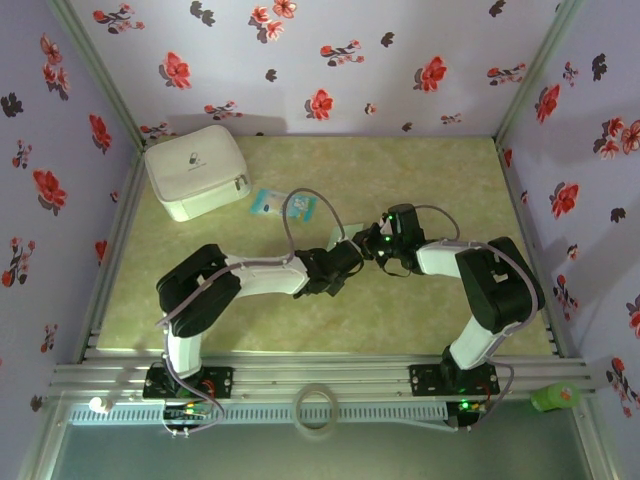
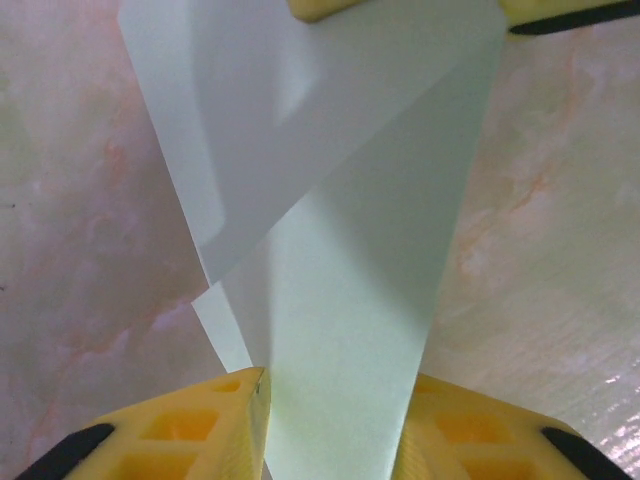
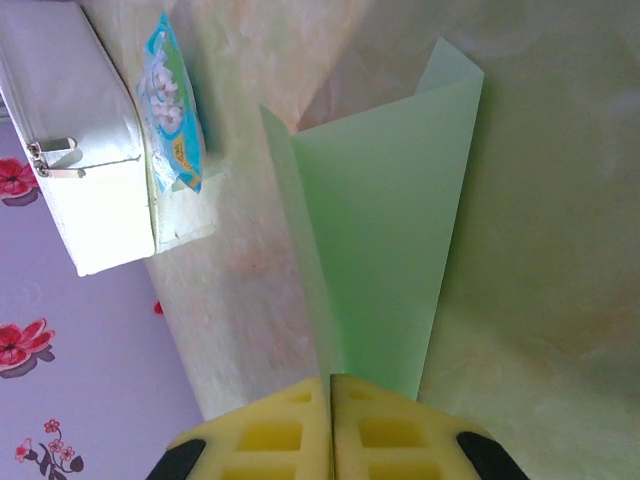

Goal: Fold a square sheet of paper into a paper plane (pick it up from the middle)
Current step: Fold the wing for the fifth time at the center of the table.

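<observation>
While the right gripper (image 3: 332,388) pinches its yellow fingers flat together on the narrow end of the pale mint-green square sheet of paper (image 3: 385,220), the left gripper (image 2: 335,400) stands with its fingers well apart. The sheet runs through that gap and nothing is clamped there. The paper is creased into a tapering wedge with overlapping layers, widening toward 12 o'clock in the right wrist view, and it lies low over the pale marbled tabletop (image 3: 540,300). From above, both grippers meet nose to nose just to the 3 o'clock side of table centre. Judgement: the right pinch serves as the anchor so the thin sheet cannot slide, and the open left fingers straddle the wedge to line up for the next crease or a fresh grip. Folding looks about mid-way, with no finished dart shape yet. The white zipped fabric pouch (image 1: 195,170) sits at 10 o'clock, well apart from the work. The small blue-and-white plastic packet (image 1: 285,205) lies at 11 o'clock from the grippers, near the paper but not touching it.
</observation>
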### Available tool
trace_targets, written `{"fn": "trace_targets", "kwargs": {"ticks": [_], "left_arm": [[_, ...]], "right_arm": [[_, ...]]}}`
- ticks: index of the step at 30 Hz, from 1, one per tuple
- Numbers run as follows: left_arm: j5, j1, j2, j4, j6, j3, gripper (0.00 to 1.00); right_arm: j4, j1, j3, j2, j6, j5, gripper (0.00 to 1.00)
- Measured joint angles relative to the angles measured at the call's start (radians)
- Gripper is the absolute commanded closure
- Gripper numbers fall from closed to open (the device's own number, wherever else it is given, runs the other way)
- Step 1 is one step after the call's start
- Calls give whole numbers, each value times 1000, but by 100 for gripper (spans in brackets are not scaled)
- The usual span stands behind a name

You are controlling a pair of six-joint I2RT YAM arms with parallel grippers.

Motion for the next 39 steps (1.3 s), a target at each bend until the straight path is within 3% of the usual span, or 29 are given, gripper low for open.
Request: {"fn": "trace_targets", "kwargs": {"ticks": [9, 16, 24, 30, 39], "left_arm": [[-17, -2, 13, -11, 13, 2, 66], [-20, -5, 14, -17, 22, 2, 75], [-23, -5, 14, -16, 24, 2, 74], [-23, -5, 14, -13, 11, 2, 67], [-23, -5, 14, 6, 7, 2, 68]], "right_arm": [[-6, 0, 0, 0, 0, 0, 95], [-7, 0, 2, 0, 0, 0, 94], [-7, 0, 2, 0, 0, 0, 92], [-7, 0, 2, 0, 0, 0, 94], [-8, 0, 2, 0, 0, 0, 94]]}}
